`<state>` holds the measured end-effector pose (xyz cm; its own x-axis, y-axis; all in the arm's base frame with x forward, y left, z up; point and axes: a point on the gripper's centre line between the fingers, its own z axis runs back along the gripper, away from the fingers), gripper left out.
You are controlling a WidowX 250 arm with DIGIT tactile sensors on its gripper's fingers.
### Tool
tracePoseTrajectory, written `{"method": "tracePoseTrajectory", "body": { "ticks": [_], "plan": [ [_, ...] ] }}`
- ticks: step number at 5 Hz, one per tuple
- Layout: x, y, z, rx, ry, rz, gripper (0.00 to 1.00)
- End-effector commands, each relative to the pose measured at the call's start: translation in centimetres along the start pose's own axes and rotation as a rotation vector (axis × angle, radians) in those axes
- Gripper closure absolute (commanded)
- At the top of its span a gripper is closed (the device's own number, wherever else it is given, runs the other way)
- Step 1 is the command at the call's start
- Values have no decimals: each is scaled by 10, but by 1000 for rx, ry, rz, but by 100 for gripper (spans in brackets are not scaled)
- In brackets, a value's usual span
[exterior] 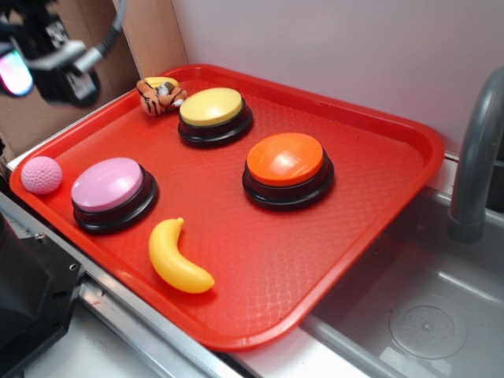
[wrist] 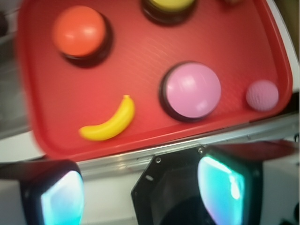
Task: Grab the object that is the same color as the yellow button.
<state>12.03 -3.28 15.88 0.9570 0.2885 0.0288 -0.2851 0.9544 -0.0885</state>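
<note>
A glossy yellow toy banana (exterior: 179,259) (wrist: 109,122) lies on the red tray (exterior: 378,150) near its front edge, beside the pink button. The yellow button (exterior: 213,112) (wrist: 169,5) stands at the tray's back, on a black base. My gripper (wrist: 140,192) (exterior: 35,67) hangs high above the tray's near-left side, well clear of the banana. It is open, its two glowing pads wide apart with nothing between them.
An orange button (exterior: 285,165) (wrist: 79,32) and a pink button (exterior: 110,189) (wrist: 192,90) also stand on the tray. A tiger plush (exterior: 160,94) lies at the back corner, a pink ball (exterior: 41,174) (wrist: 262,94) at the left edge. A sink (exterior: 425,299) with a grey faucet (exterior: 476,150) is to the right.
</note>
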Motion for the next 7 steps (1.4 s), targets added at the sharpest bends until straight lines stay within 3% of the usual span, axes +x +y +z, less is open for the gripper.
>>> {"method": "tracePoseTrajectory", "body": {
  "ticks": [1, 4, 7],
  "plan": [
    [11, -8, -39, 40, -5, 137, 0],
    [19, -18, -101, -9, -28, 212, 0],
    [22, -32, -139, -36, 6, 206, 0]
  ]
}}
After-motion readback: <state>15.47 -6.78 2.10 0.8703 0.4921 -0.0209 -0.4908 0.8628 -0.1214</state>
